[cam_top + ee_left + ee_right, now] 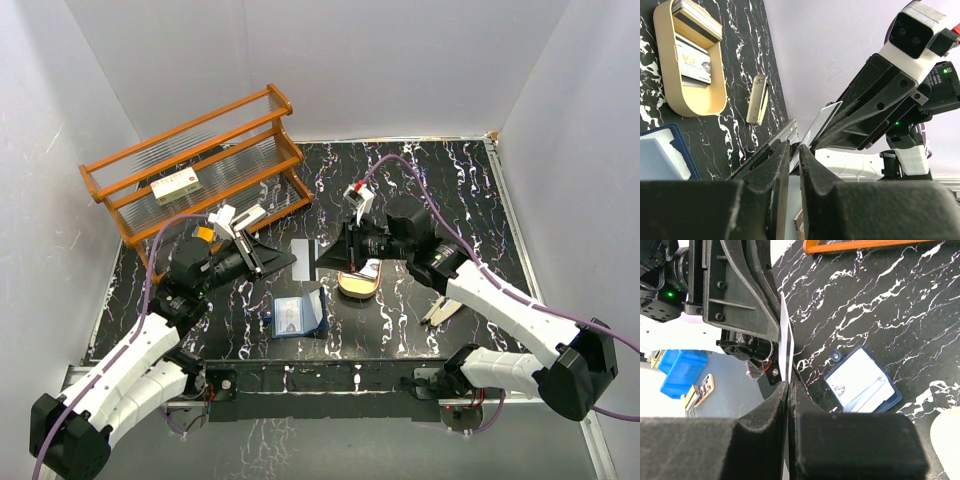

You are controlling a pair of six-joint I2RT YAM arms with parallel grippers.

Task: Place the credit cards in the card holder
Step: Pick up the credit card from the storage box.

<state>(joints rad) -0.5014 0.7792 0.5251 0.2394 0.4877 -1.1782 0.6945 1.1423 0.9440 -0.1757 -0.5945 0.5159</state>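
Tabletop (450, 190) black white-veined marble; walls (400, 70) white; card holder (298, 315) open.

We see card (786, 340) nearly edge-on in the wrist views only, face unreadable, lower end hidden inside right gripper (789, 386); card holder (662, 155) cut off by left-wrist view's edge, seemingly half lost.

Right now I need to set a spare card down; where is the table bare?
Bare table: back right, behind the right gripper; also between left arm and card holder. Crowded: the centre, where left gripper and right gripper share a card, beside the tray.
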